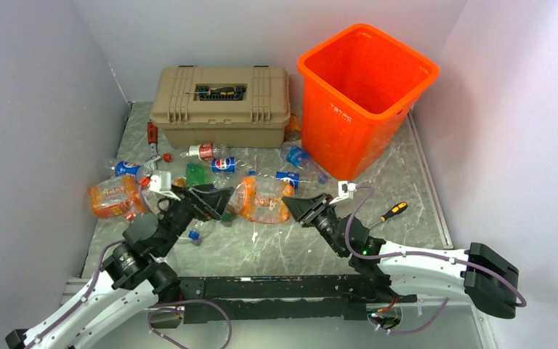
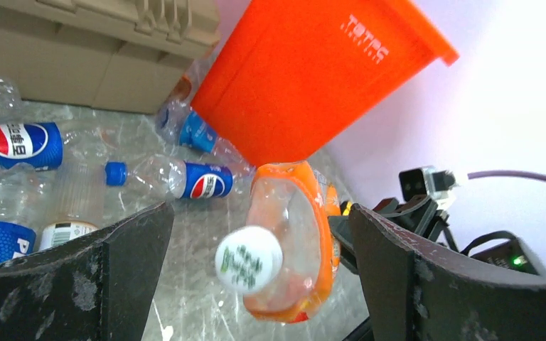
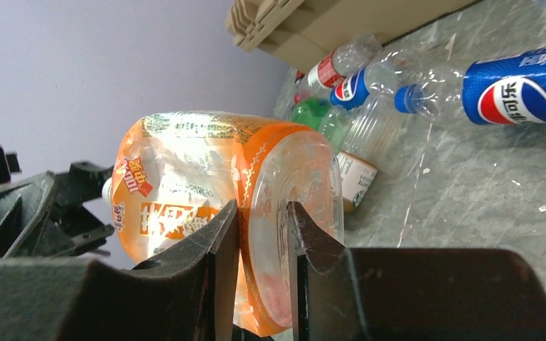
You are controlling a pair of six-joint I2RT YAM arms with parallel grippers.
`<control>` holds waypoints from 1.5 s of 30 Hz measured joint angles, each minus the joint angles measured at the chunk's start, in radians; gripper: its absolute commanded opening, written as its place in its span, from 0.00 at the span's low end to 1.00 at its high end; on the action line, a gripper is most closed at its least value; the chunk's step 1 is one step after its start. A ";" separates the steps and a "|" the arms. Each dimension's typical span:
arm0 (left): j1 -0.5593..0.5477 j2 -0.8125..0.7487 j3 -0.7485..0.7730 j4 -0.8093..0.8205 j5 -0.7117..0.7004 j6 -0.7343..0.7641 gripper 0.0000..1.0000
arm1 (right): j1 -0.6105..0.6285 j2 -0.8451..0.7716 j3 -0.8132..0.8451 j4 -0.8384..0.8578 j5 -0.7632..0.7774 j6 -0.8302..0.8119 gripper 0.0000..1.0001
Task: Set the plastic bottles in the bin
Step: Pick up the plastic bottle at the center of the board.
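The white-and-black left arm (image 1: 80,298) and white-and-black right arm (image 1: 421,265) are chunky plastic shells with dark joint housings, each with a loose greyish-purple cable (image 1: 349,214) running along it and a little white camera block (image 1: 345,190) by the wrist. The matte black left tool (image 1: 225,202) and matte black right tool (image 1: 288,207) have fat wedge fingers (image 2: 114,277), scuffed with pale scratches up close. Tiny green light (image 1: 364,252) on the right forearm too, and a flat black base rail (image 1: 283,287) joins both mounts.

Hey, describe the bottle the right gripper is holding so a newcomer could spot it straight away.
Start at the orange bin, then look left and nearer the robot. The big orange-wrapped bottle there is pinched by the right gripper; the similar bottle at far left lies free.
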 measured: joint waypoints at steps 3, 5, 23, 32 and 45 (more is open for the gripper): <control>0.000 -0.074 -0.036 0.044 -0.037 -0.017 1.00 | 0.000 -0.011 0.000 -0.015 0.046 0.034 0.00; 0.000 -0.122 -0.079 0.097 -0.056 -0.027 0.99 | 0.000 -0.013 0.002 -0.024 0.069 0.056 0.00; 0.000 0.295 -0.130 0.455 0.136 -0.024 0.94 | 0.000 0.064 0.064 -0.063 0.132 0.288 0.00; 0.000 0.445 -0.110 0.551 0.225 -0.028 0.60 | 0.001 0.097 0.064 -0.063 0.135 0.362 0.00; 0.000 0.386 -0.013 0.414 0.235 0.077 0.00 | 0.005 -0.045 0.175 -0.326 0.009 0.127 0.84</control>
